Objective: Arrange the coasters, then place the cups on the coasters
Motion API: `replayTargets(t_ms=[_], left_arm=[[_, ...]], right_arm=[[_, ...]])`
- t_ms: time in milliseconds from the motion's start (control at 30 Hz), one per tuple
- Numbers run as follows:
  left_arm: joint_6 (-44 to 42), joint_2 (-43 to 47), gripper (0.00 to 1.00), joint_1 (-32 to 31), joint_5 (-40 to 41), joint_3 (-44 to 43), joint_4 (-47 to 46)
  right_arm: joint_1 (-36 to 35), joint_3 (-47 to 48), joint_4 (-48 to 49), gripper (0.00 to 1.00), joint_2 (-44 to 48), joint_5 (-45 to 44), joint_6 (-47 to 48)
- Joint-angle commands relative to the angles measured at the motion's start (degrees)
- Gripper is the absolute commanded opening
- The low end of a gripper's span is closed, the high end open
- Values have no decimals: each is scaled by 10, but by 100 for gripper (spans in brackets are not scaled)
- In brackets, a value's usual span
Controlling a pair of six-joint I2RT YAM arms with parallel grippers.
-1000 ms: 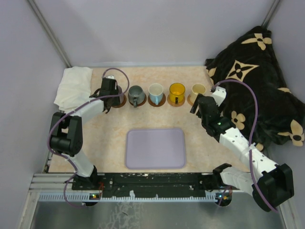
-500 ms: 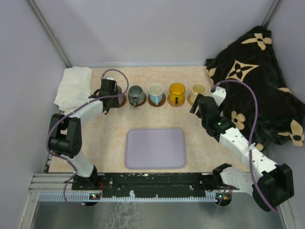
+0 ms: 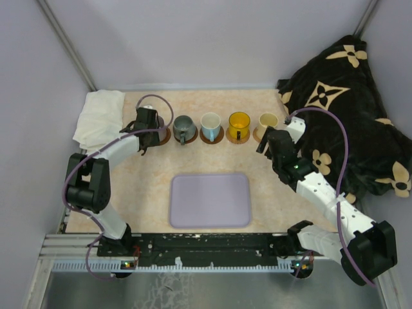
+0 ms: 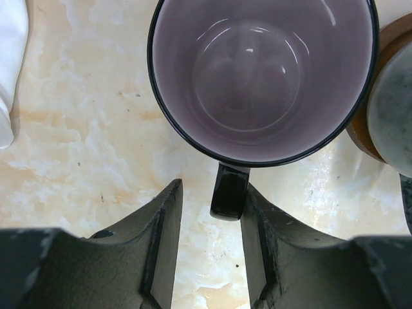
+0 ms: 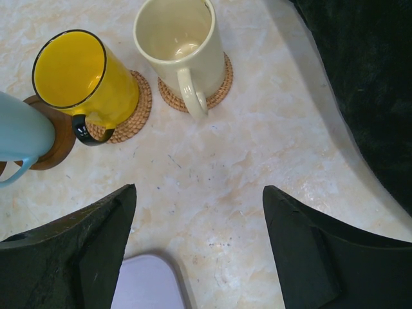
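Left gripper [image 4: 212, 188]: jaws are standing apart, straddling the black handle [image 4: 228, 193] of the mauve cup [image 4: 261, 71]. The finger on the robot's right is sitting against or just beside the handle. The worktop [image 4: 84, 148] is showing through the gap on the other side, so nothing is being clamped. The mauve cup is standing upright and empty directly ahead of the fingertips; whether a coaster is lying under it cannot be told from the wrist view. In the top view the dark brown leftmost coaster [image 3: 165, 136] is peeking out just beside this gripper. Grey-green cup [image 4: 394, 103]: sitting ahead and to the gripper's right on the dark brown second coaster [image 4: 360, 132], close beside the mauve cup. White cloth [image 3: 98, 116]: lying to the gripper's left. Right gripper [image 5: 199, 193]: jaws are standing wide apart, holding nothing, hovering over bare worktop. Cream cup [image 5: 180, 45]: standing ahead of it on the woven tan rightmost coaster [image 5: 219, 87], its handle pointing back toward the gripper. Yellow cup [image 5: 80, 80]: standing ahead and to the left on the woven tan fourth coaster [image 5: 132, 112]. White-and-light-blue cup [image 5: 19, 132]: standing farther left on the dark brown middle coaster [image 5: 55, 148]. Lavender tray [image 5: 151, 283]: one corner is showing on the near side, between the fingers. Black patterned blanket [image 5: 360, 77]: lying to this gripper's right.
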State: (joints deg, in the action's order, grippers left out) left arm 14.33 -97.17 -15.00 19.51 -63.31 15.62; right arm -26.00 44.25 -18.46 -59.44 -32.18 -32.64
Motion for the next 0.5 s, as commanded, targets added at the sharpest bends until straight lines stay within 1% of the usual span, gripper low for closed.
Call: replayTargets(t_ms=[0,100,200,300,400,433,467], left_arm=[[1,26,47,3,-11,9,-5],[-2,42,50,3,-36,15,-24],[-1,57,55,3,-49,5,-22],[1,70,68,3,-60,-14,-5],[3,86,75,3,-69,-24,5],[4,93,77,3,-69,-25,7],[4,101,83,3,-68,-25,10]], right_arm=[[4,8,22,80,3,0,-6],[4,7,24,80,1,-1,-4],[4,9,26,80,-3,-4,1],[4,14,27,80,-7,-4,6],[4,20,28,81,-13,-11,11],[4,23,28,83,-14,-15,13],[4,26,28,88,-16,-20,17]])
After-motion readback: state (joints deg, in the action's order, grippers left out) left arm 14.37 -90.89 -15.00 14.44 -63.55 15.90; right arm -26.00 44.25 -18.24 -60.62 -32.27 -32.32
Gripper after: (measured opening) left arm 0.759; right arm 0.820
